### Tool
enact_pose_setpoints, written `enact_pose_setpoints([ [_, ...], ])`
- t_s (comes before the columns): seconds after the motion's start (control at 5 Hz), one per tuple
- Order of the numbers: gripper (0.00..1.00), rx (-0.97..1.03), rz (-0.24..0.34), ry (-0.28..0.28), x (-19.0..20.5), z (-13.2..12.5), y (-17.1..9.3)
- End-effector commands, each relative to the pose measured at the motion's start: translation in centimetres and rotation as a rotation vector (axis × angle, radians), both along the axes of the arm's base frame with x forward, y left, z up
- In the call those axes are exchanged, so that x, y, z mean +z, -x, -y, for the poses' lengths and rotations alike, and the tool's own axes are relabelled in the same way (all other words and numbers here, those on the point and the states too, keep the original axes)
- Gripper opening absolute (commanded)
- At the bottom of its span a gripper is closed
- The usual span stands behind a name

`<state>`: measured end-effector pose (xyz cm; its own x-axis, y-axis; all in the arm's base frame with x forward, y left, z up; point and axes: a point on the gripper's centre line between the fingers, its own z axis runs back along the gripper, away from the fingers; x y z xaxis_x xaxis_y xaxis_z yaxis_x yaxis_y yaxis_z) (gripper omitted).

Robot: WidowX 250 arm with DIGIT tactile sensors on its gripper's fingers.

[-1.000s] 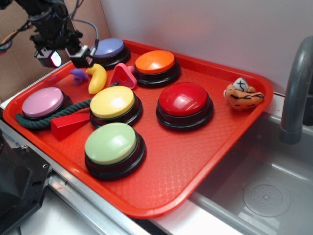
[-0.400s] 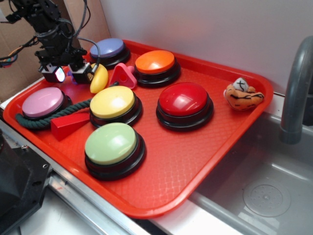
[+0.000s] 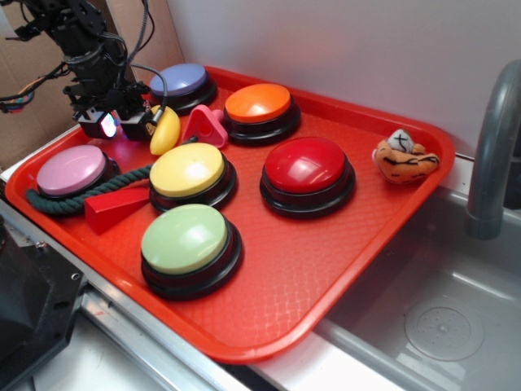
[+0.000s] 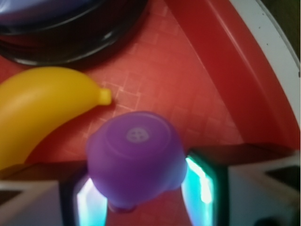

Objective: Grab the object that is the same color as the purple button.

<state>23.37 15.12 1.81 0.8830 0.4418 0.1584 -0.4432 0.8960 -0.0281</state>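
Observation:
The small purple toy piece (image 4: 136, 160) lies on the red tray (image 3: 326, 269) at its far left corner, next to the yellow banana piece (image 4: 42, 103). My gripper (image 4: 141, 188) is down over it, one lit pad (image 4: 200, 181) against each side of it, jaws closed in on it. In the exterior view the gripper (image 3: 120, 126) hides nearly all of the piece; it stands between the purple button (image 3: 181, 80) and the pink button (image 3: 72, 169), close to the tray's back rim.
The pink triangle piece (image 3: 203, 125) lies right of the banana (image 3: 165, 130). Yellow (image 3: 187, 169), orange (image 3: 258, 103), red (image 3: 307, 164) and green (image 3: 186, 238) buttons, a red wedge (image 3: 114, 210), a dark rope (image 3: 57, 202) and a plush toy (image 3: 403, 159) share the tray. A sink is at right.
My gripper has come straight down onto the purple piece. Its fingers have drawn closer together around the piece.

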Motion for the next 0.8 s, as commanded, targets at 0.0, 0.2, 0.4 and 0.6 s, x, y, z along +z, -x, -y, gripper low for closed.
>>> enact_pose_setpoints([
  [0.0, 0.0, -0.019, 0.046, -0.071, 4.8, 0.4, -0.9],
  [0.2, 0.0, -0.038, 0.035, -0.1, 8.1, 2.3, -0.7],
  [0.4, 0.0, -0.148, 0.053, -0.034, 10.8, 4.9, -0.8],
  [0.6, 0.0, -0.227, 0.045, 0.072, 13.1, 7.8, -0.7],
])
